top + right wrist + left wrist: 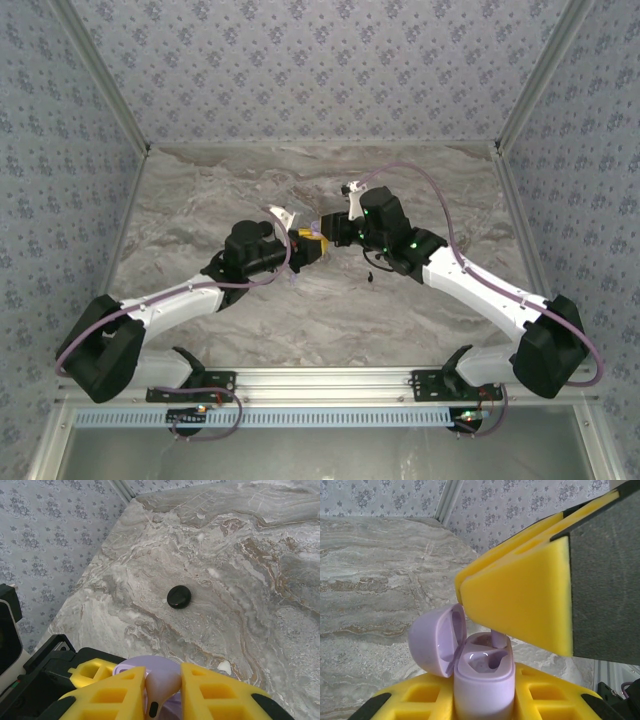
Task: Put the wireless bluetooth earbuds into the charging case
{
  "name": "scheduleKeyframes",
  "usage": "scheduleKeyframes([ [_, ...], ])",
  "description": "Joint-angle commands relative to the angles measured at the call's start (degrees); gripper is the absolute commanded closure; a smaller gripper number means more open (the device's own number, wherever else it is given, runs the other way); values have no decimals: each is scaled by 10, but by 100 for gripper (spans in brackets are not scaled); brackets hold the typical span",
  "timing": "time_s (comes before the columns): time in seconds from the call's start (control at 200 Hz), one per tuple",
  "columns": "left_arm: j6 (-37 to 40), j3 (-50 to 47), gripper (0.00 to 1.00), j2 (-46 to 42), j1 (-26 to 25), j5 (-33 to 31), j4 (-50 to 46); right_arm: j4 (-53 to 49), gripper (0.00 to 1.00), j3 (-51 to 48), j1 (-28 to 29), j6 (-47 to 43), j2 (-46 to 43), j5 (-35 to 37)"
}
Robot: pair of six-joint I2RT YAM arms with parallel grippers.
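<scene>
- Left wrist view: a lilac earbud (498, 637) stands stem-down at the far well of the open charging case (482, 682). It is touching the rim there, but how deep it sits cannot be told.
- Right wrist view: the right gripper (162, 696) has its yellow fingers (120, 692) clamped on that earbud (161, 680). The bud's dark tip faces the camera, and the case lies directly beneath it.
- The case lid (432, 642) is swung open to the left and tilted back from the body.
- The left gripper (482, 707) is closed on the lower body of the case, with a yellow pad pressed against each side, and holds it upright.
- Top external view: the two grippers meet tip to tip, the left (306, 243) and the right (333, 233), above the middle of the marble table (200, 190).
- A black puck (178, 596) lies flat on the table, well apart from the case.
</scene>
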Motion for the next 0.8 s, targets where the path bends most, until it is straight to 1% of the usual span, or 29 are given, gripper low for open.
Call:
scheduleKeyframes([
  [0.0,10,23,74,1,-4,-6,19,-14,75,-1,4,5,-11,-5],
  [0.185,8,22,74,-1,-4,0,26,-16,75,-5,4,5,-9,-3],
  [0.375,9,22,74,-7,-4,1,27,-18,65,-2,4,5,-10,-4],
  [0.625,13,19,74,-12,-4,2,23,-21,63,1,4,5,-12,-6],
  [0.795,33,15,74,-20,-4,-1,12,-44,57,16,4,-4,-19,5],
])
